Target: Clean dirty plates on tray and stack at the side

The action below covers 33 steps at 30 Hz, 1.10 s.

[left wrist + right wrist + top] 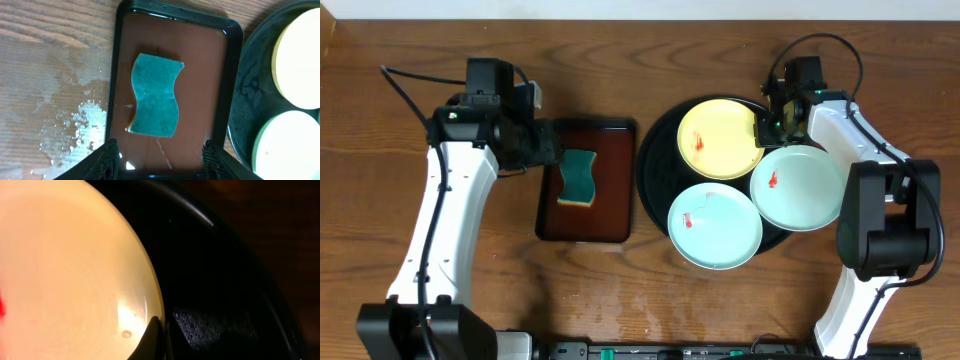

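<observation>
While your left gripper [160, 152] hangs jaws apart over the sponge [579, 178] left of the tray [653, 165], one mint plate [715, 235] lies at the tray's near edge, another mint plate [805, 195] at its right; farther back, your right gripper [161, 332], closed tight, touches the rim of the yellow plate [720, 138].

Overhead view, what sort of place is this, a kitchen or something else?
Likely a robot test bench staged for dishwashing, not a kitchen: two robot arms at a wooden table, smeared plates on a black tray, a sponge nearby.

Pale yellow plate [728, 122]; black tray [653, 152]; teal sponge [580, 178]; red smear [699, 141].
</observation>
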{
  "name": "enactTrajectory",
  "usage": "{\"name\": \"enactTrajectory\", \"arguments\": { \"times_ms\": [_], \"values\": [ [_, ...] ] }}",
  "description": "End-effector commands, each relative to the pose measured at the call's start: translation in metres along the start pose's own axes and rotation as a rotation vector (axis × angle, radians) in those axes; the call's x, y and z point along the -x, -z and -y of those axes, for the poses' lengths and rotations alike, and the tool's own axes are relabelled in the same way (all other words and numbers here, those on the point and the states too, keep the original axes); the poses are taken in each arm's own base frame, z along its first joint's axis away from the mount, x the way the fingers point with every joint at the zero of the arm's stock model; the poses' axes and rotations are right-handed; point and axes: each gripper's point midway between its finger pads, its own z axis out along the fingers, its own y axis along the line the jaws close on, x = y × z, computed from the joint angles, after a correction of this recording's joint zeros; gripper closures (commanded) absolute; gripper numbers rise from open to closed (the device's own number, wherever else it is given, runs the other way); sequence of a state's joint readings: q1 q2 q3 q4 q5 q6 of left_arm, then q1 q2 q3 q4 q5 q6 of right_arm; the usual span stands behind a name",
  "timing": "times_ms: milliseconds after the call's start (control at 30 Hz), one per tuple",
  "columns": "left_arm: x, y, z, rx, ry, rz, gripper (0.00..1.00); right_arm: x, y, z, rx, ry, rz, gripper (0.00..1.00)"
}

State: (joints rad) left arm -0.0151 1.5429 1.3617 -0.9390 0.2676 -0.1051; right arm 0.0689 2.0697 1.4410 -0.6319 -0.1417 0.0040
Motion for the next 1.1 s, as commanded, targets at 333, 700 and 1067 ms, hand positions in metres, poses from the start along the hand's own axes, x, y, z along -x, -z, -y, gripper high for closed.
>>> {"name": "enactTrajectory", "arguments": {
  "times_ms": [333,700,1067],
  "values": [
    [-0.02,-0.068,0.001,0.032,0.023,-0.176,0.45,0.006,0.006,0.001,-0.003,-0.002,0.012,0.98],
    [-0.024,-0.092,-0.008,0.209,0.015,-0.183,0.49,0.005,0.006,0.001,-0.003,-0.003,0.008,0.98],
    [-0.038,-0.104,-0.011,0.215,0.043,-0.196,0.49,0.002,0.006,0.001,-0.003,-0.004,-0.002,0.97]
  ]
}}
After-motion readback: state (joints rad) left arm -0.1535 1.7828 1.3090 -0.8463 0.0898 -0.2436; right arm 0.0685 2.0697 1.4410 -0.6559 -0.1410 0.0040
